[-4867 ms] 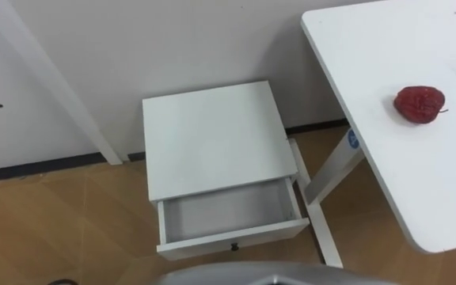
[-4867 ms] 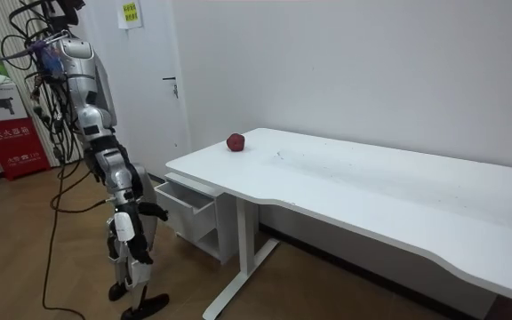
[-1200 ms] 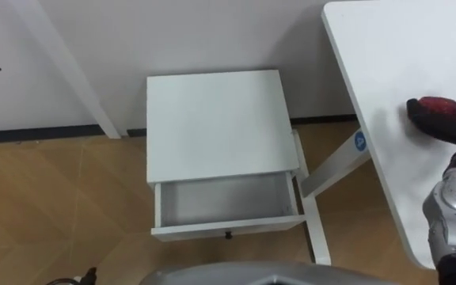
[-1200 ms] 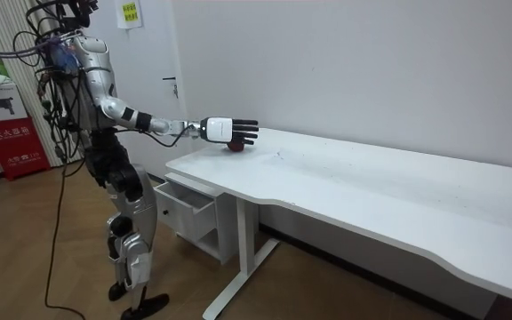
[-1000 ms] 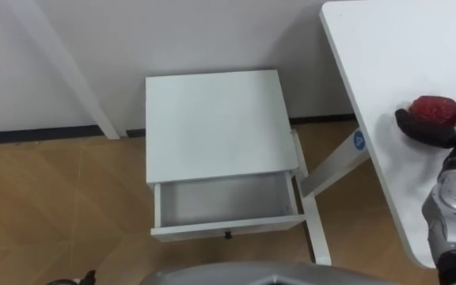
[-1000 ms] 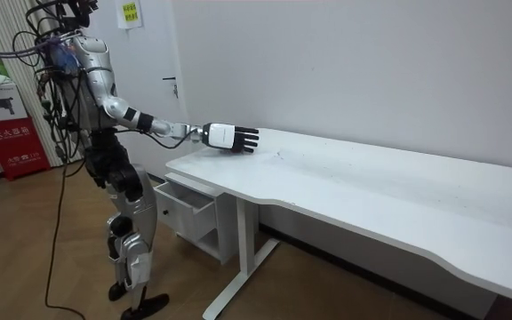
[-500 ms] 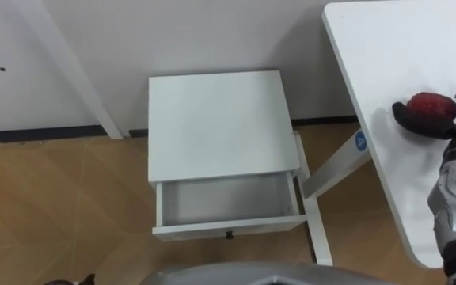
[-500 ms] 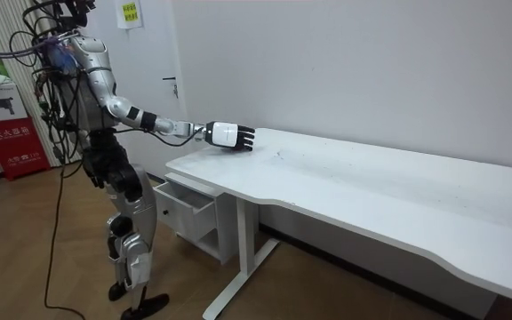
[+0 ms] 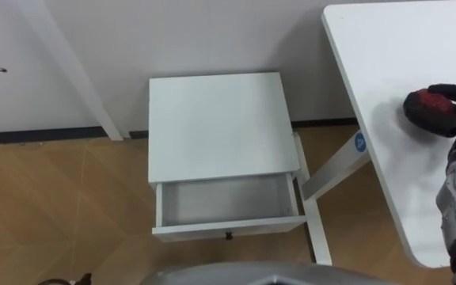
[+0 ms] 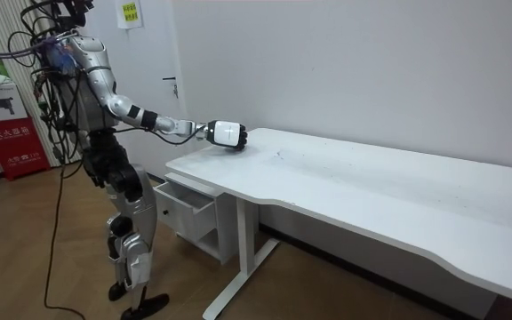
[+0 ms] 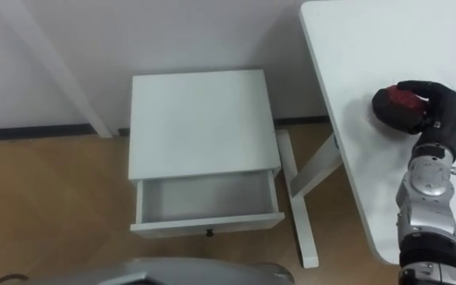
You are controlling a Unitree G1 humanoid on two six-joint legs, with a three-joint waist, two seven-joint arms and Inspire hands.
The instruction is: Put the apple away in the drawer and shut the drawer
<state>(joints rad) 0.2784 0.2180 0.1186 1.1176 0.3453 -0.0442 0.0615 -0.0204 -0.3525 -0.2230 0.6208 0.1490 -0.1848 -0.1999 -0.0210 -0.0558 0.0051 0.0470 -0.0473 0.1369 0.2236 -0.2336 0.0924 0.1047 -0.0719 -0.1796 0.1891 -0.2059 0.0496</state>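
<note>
A red apple (image 9: 431, 104) (image 11: 400, 101) lies on the white desk (image 9: 402, 47) at the right, and my right hand (image 9: 450, 111) (image 11: 426, 107) (image 10: 229, 135) has its dark fingers curled round it. Below and to the left stands a small white bedside cabinet (image 9: 216, 123) with its drawer (image 9: 226, 207) pulled out and bare inside. In the room view I stand upright beside the cabinet (image 10: 189, 209), right arm stretched out over the desk's corner.
The desk's white leg and foot (image 9: 317, 214) stand just right of the drawer. A white door frame runs down the wall left of the cabinet. Wooden floor lies around it. A red sign (image 10: 12, 142) stands behind me.
My right hand's fingers, spread over the apple half a second ago, have curled round it. The apple stays on the desk.
</note>
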